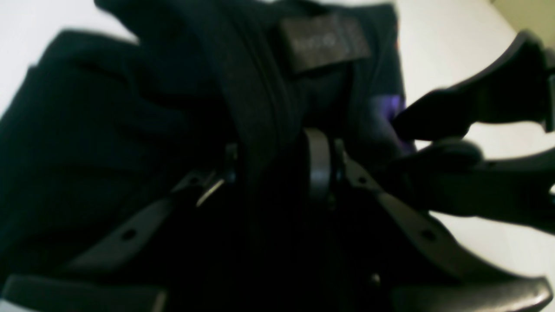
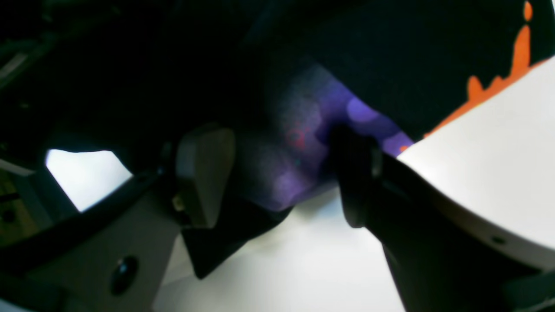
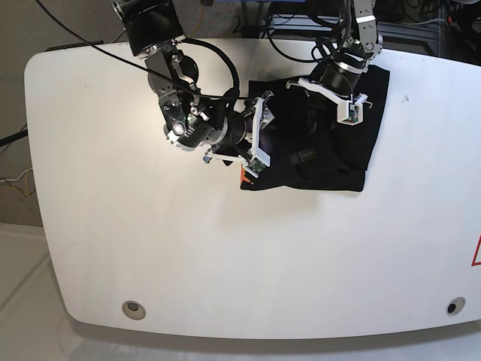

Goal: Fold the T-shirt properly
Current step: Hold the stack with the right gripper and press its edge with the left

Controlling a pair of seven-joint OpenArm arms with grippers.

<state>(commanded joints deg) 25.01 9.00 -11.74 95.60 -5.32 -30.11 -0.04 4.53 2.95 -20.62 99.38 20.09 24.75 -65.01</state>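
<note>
right gripper [image 3: 259, 139] has its jaws open around the left edge of the t-shirt [image 3: 331, 162], right by the purple print [image 2: 303, 143]. shirt's bunched on the white table [image 3: 113, 226]. left gripper [image 1: 277, 173] clamps the blurry collar fold; neck label [image 1: 325, 41] unreadable.

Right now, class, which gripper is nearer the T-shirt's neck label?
Left. The left gripper grips the collar beside the neck label; the right gripper is open at the T-shirt's printed edge, farther away.
</note>
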